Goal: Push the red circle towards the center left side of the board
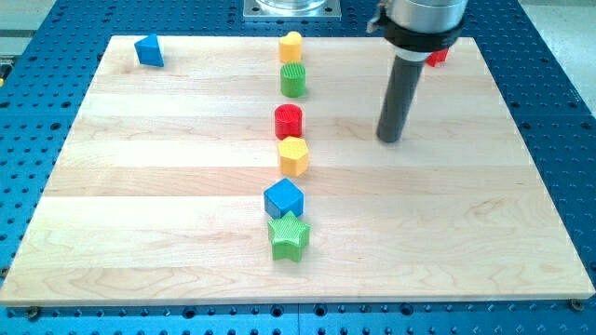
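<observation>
Camera view: red circle mid-board, open wood to its left

Camera view shows a pale wooden board (168, 233) on a blue perforated table (568, 112). The board's left half is bare apart from a blue angular block (148, 50) in the upper left corner; the right half below the rod is bare too.

The dark straight rod hangs from the top right, and my tip (389, 140) rests on the wood, well apart from the column of blocks, to the right of the red circle. It has no jaws, only the plain rod end. A red block (438, 58) of unclear shape peeks out behind the rod's collar.

A column runs down the middle: yellow rounded block (291, 46), green ribbed cylinder (293, 80), red circle (289, 121), yellow hexagon (292, 156), blue cube (284, 198), green star (288, 236).

The red circle is a short upright cylinder, just above centre, close above the yellow hexagon.
</observation>
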Tool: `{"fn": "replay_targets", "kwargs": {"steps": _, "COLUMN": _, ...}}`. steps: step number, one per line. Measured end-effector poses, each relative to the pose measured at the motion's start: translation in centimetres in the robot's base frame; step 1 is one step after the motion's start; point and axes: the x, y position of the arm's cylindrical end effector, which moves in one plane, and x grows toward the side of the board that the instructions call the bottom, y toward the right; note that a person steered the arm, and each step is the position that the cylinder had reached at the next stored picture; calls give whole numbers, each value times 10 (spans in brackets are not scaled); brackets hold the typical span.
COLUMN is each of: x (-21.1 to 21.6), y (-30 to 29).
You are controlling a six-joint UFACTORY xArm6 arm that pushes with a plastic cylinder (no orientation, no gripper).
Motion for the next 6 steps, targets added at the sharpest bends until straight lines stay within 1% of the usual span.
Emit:
{"fn": "replay_targets", "kwargs": {"steps": 1, "x": -12, "y": -53}}
{"fn": "replay_targets", "kwargs": {"steps": 2, "x": -13, "y": -133}}
{"fn": "replay_targets", "kwargs": {"steps": 3, "x": -9, "y": -142}}
{"fn": "replay_targets", "kwargs": {"steps": 4, "x": -17, "y": -185}}
{"fn": "replay_targets", "kwargs": {"steps": 5, "x": 14, "y": -240}}
{"fn": "replay_targets", "kwargs": {"steps": 6, "x": -5, "y": -251}}
